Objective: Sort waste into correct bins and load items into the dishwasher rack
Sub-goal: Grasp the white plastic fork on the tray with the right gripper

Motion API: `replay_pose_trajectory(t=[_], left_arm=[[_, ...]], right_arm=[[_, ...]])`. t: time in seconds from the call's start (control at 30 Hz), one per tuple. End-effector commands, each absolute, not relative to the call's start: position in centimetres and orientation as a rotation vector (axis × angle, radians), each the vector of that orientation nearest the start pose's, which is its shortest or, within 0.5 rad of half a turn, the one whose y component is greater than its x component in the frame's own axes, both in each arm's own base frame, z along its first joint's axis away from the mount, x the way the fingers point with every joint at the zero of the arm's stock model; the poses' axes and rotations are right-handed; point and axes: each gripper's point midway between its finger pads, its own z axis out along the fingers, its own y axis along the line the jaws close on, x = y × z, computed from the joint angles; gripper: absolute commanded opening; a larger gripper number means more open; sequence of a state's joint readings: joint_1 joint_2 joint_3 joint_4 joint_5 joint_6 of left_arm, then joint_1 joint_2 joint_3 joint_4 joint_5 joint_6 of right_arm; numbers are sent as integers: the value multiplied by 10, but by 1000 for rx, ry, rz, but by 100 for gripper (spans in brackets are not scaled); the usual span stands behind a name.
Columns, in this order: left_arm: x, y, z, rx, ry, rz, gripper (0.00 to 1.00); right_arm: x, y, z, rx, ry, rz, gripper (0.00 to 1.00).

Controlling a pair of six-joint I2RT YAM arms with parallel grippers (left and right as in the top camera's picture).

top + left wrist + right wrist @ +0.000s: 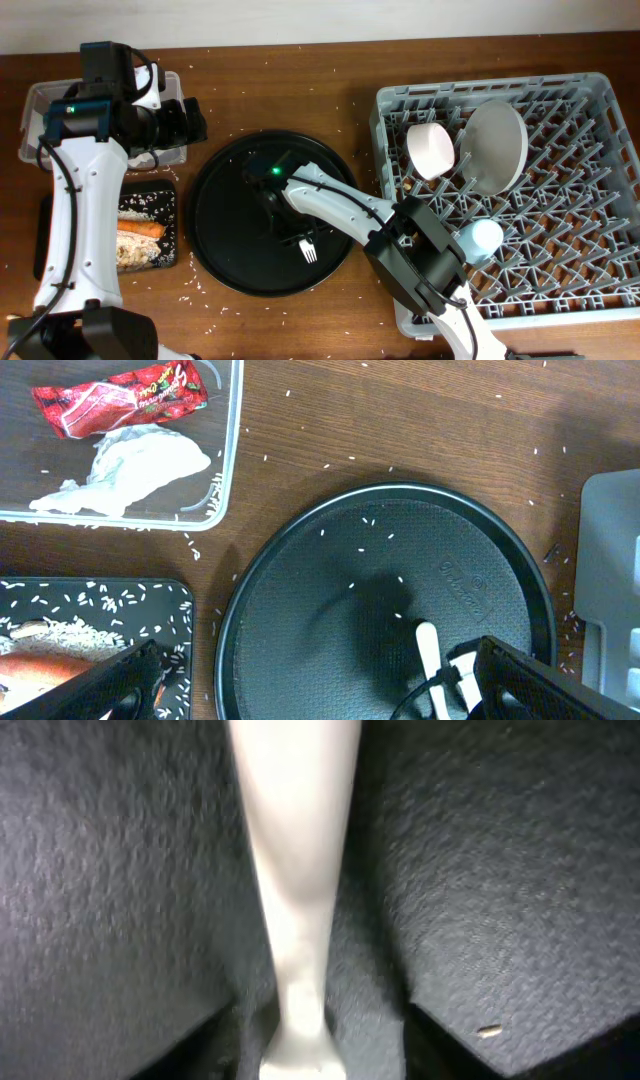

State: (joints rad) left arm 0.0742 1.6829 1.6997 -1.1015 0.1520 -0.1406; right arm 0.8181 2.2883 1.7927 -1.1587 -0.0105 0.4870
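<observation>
The white plastic fork [309,250] lies on the large round black tray [225,235]. My right gripper [290,232] is open and low over the fork. In the right wrist view its fingers [320,1055] straddle the fork's handle [295,870] with a gap on each side. My left gripper [190,120] is open and empty beside the clear tub [35,100]. The tub holds the red wrapper [120,398] and the white napkin [140,465]. The shallow black tray [168,185] holds the carrot [140,228] and rice [60,630]. The dishwasher rack [600,100] holds the white bowl [430,150], the plate [495,145] and the light-blue cup [480,240].
Loose rice grains lie on the wooden table [400,420] and on the round tray [380,540]. The rack's corner [610,560] shows at the right of the left wrist view. My right arm [350,205] crosses from the rack's front over the round tray.
</observation>
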Motion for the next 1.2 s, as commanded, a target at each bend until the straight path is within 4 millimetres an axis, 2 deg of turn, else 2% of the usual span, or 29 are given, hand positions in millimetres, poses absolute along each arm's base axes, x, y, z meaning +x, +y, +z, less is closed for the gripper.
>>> replay_pose_trajectory(t=[0.0,0.03,0.13,0.3,0.4,0.47,0.63,0.73,0.77,0.8,0.9,0.97,1.07,1.17], left_arm=[[407,5,225,-237,2639,-220,99],[407,5,225,-237,2639,-219,99],[407,5,225,-237,2639,-220,99],[407,5,225,-237,2639,-220,99],[407,5,225,-237,2639,-220,99],[407,5,225,-237,2639,-220,99],[407,5,225,-237,2639,-220,99],[407,5,225,-237,2639,-219,99],[407,5,225,-237,2639,-220,99],[407,5,225,-237,2639,-219,99],[407,5,225,-237,2639,-219,99],[407,5,225,-237,2639,-220,99],[407,5,225,-237,2639,-219,99],[407,5,225,-237,2639,-219,99]], right_arm=[[287,299,-3,-521,3141,-148,40],[281,297,-9,-526,3162,-152,37],[281,300,-14,-530,3152,-133,29],[284,303,-19,-526,3135,-104,7],[289,306,-16,-514,3121,-83,4],[299,308,-8,-490,3107,-60,4],[329,312,38,-447,3021,44,4],[333,308,45,-424,3019,49,4],[329,304,44,-426,3039,35,5],[318,304,43,-440,3082,52,21],[290,307,37,-517,3185,101,45],[281,309,20,-543,3191,99,50],[264,312,-4,-564,3222,147,50],[262,310,-5,-549,3236,141,50]])
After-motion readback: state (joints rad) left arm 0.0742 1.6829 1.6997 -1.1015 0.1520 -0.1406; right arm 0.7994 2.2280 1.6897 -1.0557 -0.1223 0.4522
